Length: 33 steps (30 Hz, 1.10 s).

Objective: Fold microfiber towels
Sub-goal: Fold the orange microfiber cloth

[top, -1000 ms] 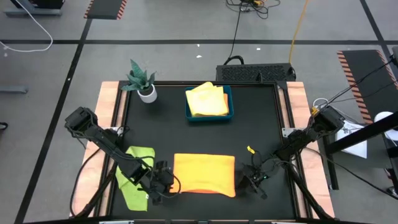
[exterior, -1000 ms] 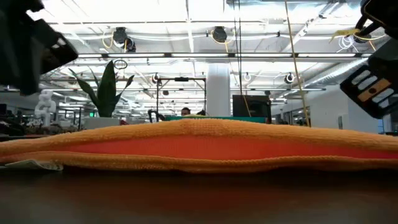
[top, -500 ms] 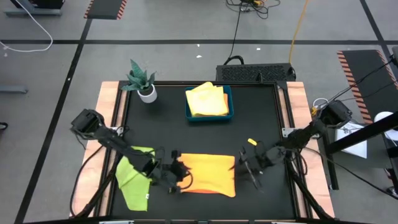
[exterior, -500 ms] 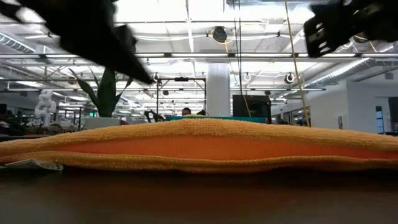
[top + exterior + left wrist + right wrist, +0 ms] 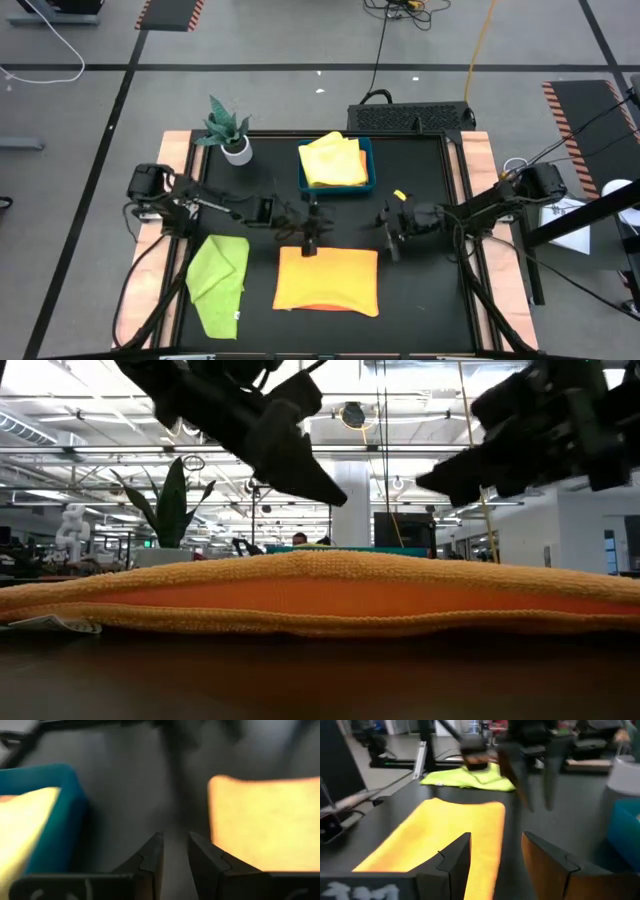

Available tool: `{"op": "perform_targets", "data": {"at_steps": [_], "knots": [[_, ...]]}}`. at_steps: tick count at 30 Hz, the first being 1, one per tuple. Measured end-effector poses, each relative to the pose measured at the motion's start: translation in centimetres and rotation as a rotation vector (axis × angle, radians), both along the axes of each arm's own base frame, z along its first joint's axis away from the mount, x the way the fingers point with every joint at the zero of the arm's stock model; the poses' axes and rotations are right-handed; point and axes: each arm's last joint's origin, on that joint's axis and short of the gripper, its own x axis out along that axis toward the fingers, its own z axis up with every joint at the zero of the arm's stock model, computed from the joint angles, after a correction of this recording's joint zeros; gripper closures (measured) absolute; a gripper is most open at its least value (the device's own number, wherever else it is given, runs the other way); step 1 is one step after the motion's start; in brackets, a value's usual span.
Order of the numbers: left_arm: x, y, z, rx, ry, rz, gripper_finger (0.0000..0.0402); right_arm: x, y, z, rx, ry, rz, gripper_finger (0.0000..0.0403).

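An orange towel [image 5: 327, 280] lies folded into a neat rectangle at the near middle of the black worktop [image 5: 420, 170], its layers stacked flat in the low view, so this one looks finished. A yellow towel [image 5: 332, 161] already sits folded in the blue tray [image 5: 369, 165] at the far middle. The lime green towel [image 5: 217, 281], at the near left, lies fairly flat, folded into a rough rectangle.

Both arms are raised off the cloth and reach in toward the centre, between tray and orange towel. The left claw [image 5: 312, 238] hangs just over the far edge of the orange towel, pointing down and inward; its fingers stand a narrow gap apart with nothing between them, as the left wrist view shows. The right claw [image 5: 390, 226] hovers just right of the towel's far right corner, its fingers clearly apart and empty in the right wrist view.

A small potted plant [image 5: 228, 130] stands at the far left corner, well clear of the work.
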Motion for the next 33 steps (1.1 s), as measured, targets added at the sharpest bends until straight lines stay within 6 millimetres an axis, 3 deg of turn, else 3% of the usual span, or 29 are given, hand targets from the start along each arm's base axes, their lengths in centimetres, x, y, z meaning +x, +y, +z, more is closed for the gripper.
{"op": "perform_targets", "data": {"at_steps": [4, 8, 14, 18, 27, 33], "knots": [[0.6, 1.7, 0.1, -0.089, -0.052, -0.054, 0.0314, -0.6, -2.0, -0.9, 0.043, 0.045, -0.085, 0.0234], [1.6, 1.8, -0.9, -0.103, -0.109, -0.128, 0.0314, -1.1, -3.5, -1.4, 0.062, 0.066, -0.163, 0.0234], [3.0, 1.2, -5.1, -0.101, -0.093, -0.172, 0.0314, -1.2, -3.7, -1.3, 0.047, 0.054, -0.159, 0.0234], [3.6, 0.8, -6.6, -0.123, -0.127, -0.167, 0.0314, -1.1, -3.5, -1.2, 0.104, 0.045, -0.102, 0.0234], [3.6, -0.8, -6.0, -0.228, -0.171, -0.114, 0.0314, -1.1, -2.8, -1.1, 0.154, 0.05, -0.077, 0.0234], [3.5, -2.2, -5.8, -0.169, -0.201, -0.12, 0.0314, -1.2, -1.3, -1.3, 0.122, 0.068, -0.032, 0.0234]]}}
